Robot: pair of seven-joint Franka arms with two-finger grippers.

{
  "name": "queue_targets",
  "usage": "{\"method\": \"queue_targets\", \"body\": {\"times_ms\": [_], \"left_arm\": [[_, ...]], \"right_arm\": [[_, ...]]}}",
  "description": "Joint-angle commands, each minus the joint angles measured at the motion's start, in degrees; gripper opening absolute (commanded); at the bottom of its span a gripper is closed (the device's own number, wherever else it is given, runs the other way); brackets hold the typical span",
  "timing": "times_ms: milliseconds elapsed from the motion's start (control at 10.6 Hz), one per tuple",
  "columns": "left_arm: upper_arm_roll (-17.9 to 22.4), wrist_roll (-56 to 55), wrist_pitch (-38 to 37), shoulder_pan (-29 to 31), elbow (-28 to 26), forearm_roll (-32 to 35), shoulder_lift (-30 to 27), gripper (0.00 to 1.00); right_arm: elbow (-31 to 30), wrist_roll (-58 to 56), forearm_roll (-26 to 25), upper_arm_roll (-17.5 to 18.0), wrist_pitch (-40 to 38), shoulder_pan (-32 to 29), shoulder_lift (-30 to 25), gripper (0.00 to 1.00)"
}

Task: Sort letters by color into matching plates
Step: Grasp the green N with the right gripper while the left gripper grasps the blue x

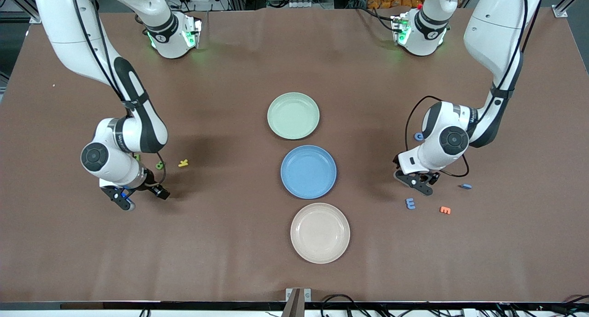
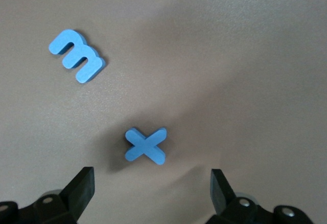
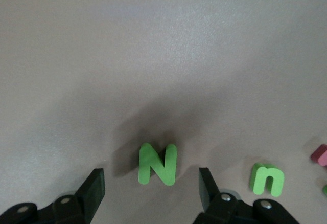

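Left gripper (image 2: 150, 185) is hovering open over the blue X (image 2: 146, 146), a blue m lying near it. Right gripper (image 3: 150, 188) is hovering open over the green N (image 3: 158, 164), the green n (image 3: 267, 179) lying just beside.

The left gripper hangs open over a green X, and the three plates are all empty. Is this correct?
Not quite: the X under the left gripper is blue, as the left wrist view shows. Its jaws are open, and the three plates are empty.

Readable shapes are the foam letters themselves: a blue "m" (image 2: 77, 56) and blue "x" (image 2: 146, 146) on the table, plus a green capital "N" (image 3: 158, 164) beside a green lowercase "n" (image 3: 267, 179).
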Motion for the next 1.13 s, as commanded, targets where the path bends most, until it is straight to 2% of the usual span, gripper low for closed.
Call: {"method": "queue_targets", "body": {"times_ms": [0, 376, 752, 846, 940, 1034], "left_arm": [[-0.1, 0.6, 1.0, 0.8, 2.1, 1.3, 1.9, 1.0], [-0.1, -0.5, 1.0, 0.3, 4.0, 0.6, 3.7, 1.0], [-0.1, -1.7, 1.0, 0.3, 4.6, 0.4, 4.1, 1.0], [-0.1, -2.4, 1.0, 0.1, 4.9, 0.4, 4.2, 1.0], [-0.1, -3.4, 1.0, -0.2, 5.0, 0.4, 4.5, 0.98], [-0.1, -4.2, 1.0, -0.3, 5.1, 0.4, 4.6, 0.88]], "right_arm": [[0.6, 0.8, 0.0, -0.1, 0.5, 0.5, 1.1, 0.76], [0.6, 0.8, 0.0, -0.1, 0.5, 0.4, 1.1, 0.59], [0.6, 0.2, 0.0, -0.1, 0.3, 0.0, 1.1, 0.54], [0.6, 0.1, 0.0, -0.1, 0.3, 0.0, 1.1, 0.49], [0.6, 0.1, 0.0, -0.1, 0.3, 0.0, 1.1, 0.36], [0.7, 0.0, 0.0, -0.1, 0.3, 0.0, 1.1, 0.21]]}}
